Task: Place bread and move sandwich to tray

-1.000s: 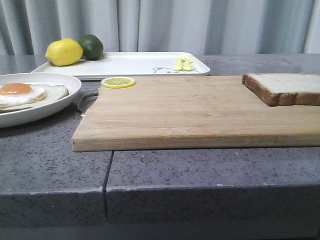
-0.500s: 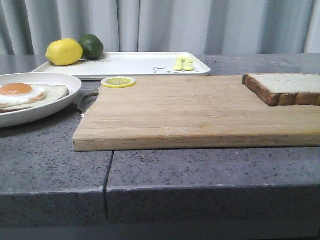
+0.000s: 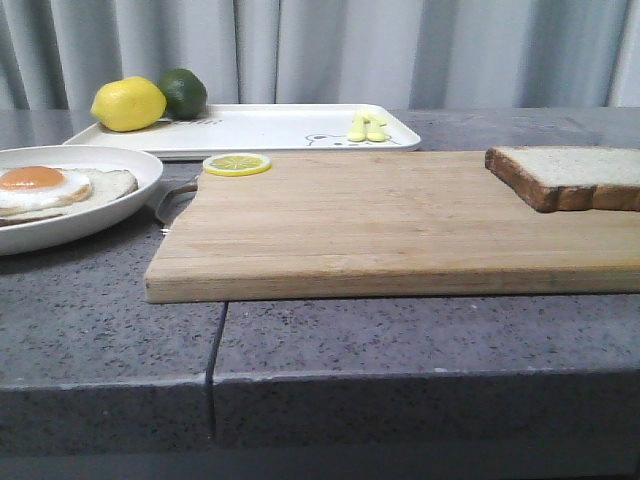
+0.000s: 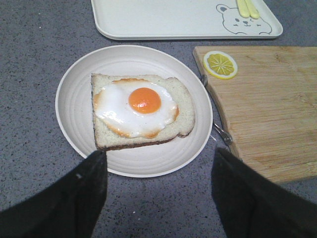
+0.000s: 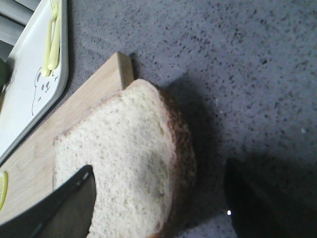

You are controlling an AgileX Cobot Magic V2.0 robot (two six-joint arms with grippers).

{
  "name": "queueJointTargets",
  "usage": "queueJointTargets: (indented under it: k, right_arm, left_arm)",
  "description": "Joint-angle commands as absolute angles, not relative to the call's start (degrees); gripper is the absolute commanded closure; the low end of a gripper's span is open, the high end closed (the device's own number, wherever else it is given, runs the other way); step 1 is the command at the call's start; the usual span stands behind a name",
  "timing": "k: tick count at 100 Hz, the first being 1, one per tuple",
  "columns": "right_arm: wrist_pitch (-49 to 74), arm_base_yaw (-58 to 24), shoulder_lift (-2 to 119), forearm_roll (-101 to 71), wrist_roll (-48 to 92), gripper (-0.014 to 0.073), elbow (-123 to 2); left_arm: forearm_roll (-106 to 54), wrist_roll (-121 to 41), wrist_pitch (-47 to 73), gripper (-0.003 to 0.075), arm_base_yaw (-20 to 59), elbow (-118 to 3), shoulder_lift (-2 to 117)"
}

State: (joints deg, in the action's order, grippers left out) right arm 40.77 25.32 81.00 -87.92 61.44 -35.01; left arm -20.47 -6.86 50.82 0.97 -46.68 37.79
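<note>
The bread, a square brown-crusted slice, lies on the right end of the wooden cutting board. My right gripper hangs open close over the bread, one finger above the crumb and the other past the crust over the counter. The sandwich is an open one, a fried egg on a pale slice in the round white plate. My left gripper is open well above the counter, holding nothing. The white tray sits behind. Neither gripper shows in the front view.
A lemon and a lime sit on the tray's far left corner, and yellow pieces on its right. A lemon slice lies on the board's corner. The board's metal handle points toward the plate.
</note>
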Motion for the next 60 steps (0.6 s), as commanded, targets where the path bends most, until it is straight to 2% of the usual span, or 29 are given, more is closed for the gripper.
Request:
queueJointTargets:
  k: [1,60]
  right_arm:
    - [43.8,25.6,80.3,-90.7,62.7,0.0054,-36.7]
    - [45.5,22.5,84.7,-92.7,64.5,0.0054,-36.7]
  left_arm:
    - [-21.7,-6.9,47.3,0.0302,0.9,-48.7,38.2]
    - [-21.7,-6.9,47.3,0.0302,0.9,-48.7,38.2]
